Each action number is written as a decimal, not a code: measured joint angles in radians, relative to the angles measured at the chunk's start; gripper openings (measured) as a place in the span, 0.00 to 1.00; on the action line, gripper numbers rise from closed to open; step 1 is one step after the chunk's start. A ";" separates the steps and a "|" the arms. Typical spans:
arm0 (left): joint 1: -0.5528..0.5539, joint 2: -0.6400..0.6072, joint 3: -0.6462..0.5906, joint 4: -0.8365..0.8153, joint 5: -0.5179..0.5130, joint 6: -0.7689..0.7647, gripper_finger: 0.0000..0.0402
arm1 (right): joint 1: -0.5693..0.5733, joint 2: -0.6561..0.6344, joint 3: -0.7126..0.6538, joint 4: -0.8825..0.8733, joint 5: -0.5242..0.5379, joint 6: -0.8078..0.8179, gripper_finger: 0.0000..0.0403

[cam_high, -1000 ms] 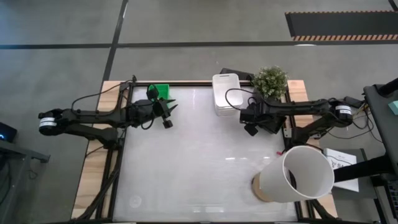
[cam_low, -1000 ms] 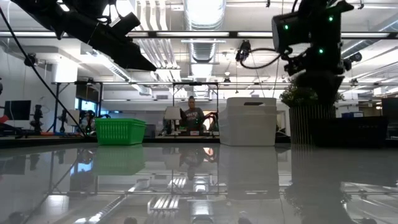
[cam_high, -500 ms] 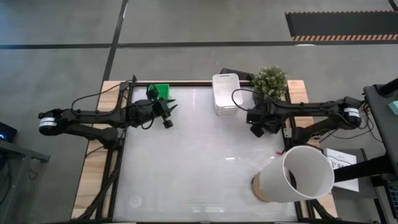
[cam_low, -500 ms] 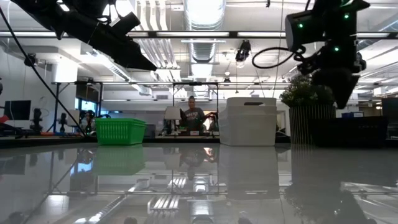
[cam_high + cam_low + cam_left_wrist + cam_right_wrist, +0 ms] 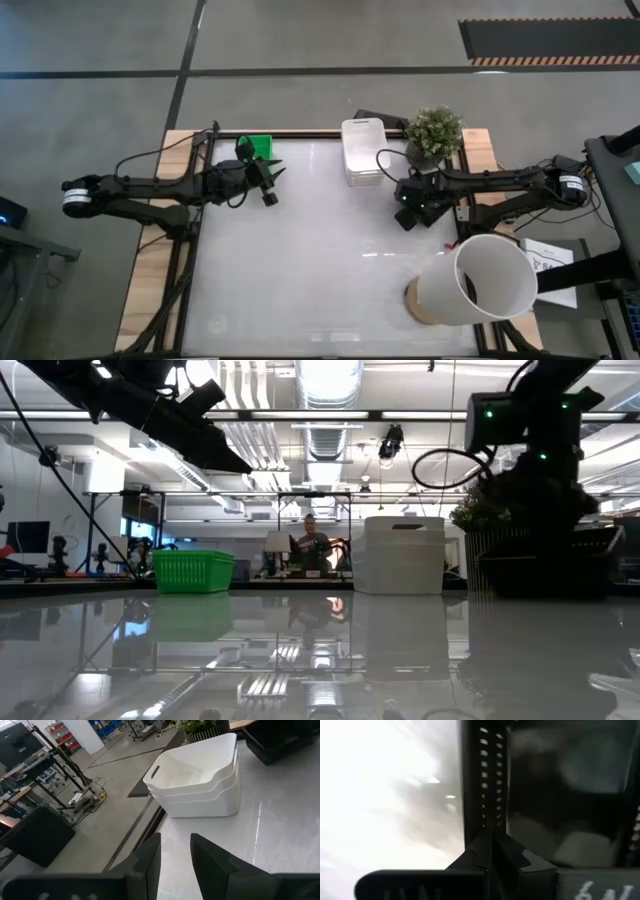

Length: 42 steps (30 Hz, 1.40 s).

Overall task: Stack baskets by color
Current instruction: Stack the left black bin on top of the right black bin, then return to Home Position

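A green basket stands at the table's far left. Three white baskets sit nested at the far middle and also show in the left wrist view. A black mesh basket sits at the right edge, in front of the plant pot. My right gripper points steeply down at it and is shut on it. My left gripper hovers open near the green basket, with nothing between its fingers. My right gripper pinches the black basket's perforated side wall at its top edge, one finger inside the basket and one outside. The fingers come from above, pointing down. In the low view the basket's bottom looks to lie on the table.
A potted plant stands at the far right corner. A large white cylinder stands tilted on a round base at the near right. A person is in the room beyond the far edge. The middle of the table is bare.
My right gripper has sunk toward the table and tipped to point more steeply down, staying shut. The black basket now shows low in front of the plant pot.
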<state>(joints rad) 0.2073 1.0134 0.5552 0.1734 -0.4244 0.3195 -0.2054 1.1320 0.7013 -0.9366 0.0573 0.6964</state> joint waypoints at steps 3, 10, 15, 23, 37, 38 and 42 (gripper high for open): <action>0.000 0.000 0.000 0.000 0.000 0.000 0.22 | 0.000 0.000 0.024 0.032 -0.002 -0.001 0.02; 0.000 0.000 0.000 0.000 0.000 0.000 0.22 | 0.000 0.000 0.091 0.030 0.076 -0.061 0.02; -0.015 -0.020 -0.012 -0.065 0.003 0.024 0.22 | 0.018 -0.047 0.109 0.100 0.079 -0.255 0.02; -0.081 -0.260 -0.157 -0.061 0.318 0.078 0.22 | 0.003 -0.312 -0.070 0.615 -0.004 -0.778 0.02; -0.104 -0.833 -0.434 -0.059 0.318 0.019 0.22 | -0.057 -0.848 -0.434 0.857 -0.137 -0.950 0.02; -0.104 -0.868 -0.454 -0.062 0.317 0.019 0.22 | -0.057 -0.891 -0.457 0.857 -0.137 -0.945 0.02; -0.104 -0.992 -0.515 -0.062 0.315 0.001 0.22 | -0.057 -1.062 -0.537 0.843 -0.137 -0.924 0.02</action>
<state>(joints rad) 0.1036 0.0215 0.0401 0.1117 -0.1093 0.3204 -0.2626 0.0696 0.1646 -0.0933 -0.0801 -0.2277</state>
